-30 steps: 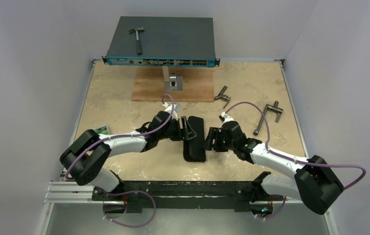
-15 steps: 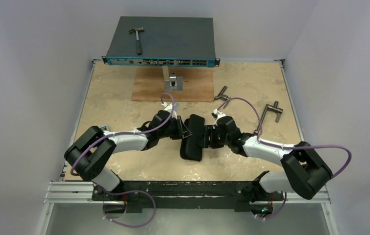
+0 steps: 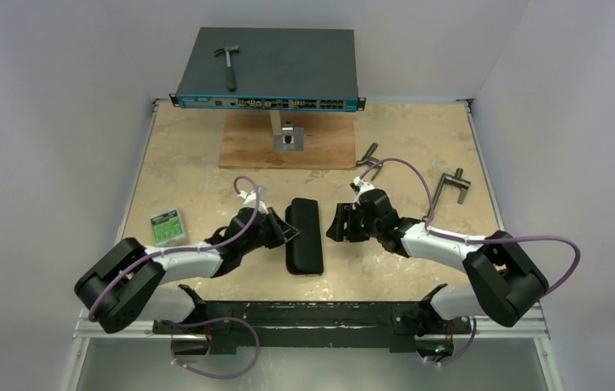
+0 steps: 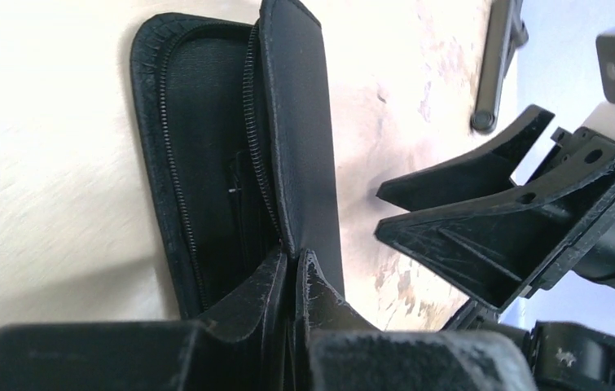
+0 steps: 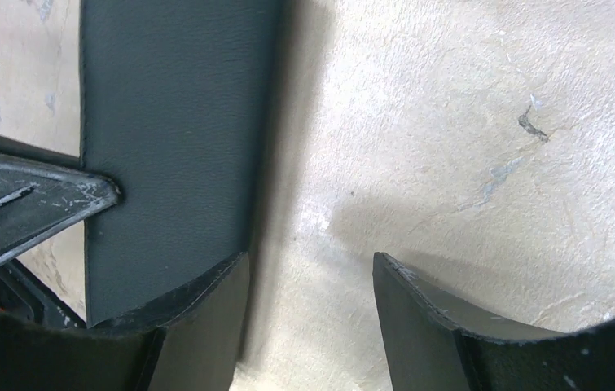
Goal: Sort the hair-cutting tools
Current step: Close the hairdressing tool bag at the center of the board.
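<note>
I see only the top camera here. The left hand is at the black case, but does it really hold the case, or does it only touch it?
Observer: It holds it. In the left wrist view the left hand is shut on the upper flap's edge of the black case.
Operator: Is the case open, then?
Observer: Partly. The flap is lifted off the lower half, and zipper teeth show on both. The inside is too dark to tell what lies there.
Operator: And the other arm?
Observer: In the right wrist view the right hand is open, with only bare table between its fingers. One finger is beside the case's long edge.
</note>
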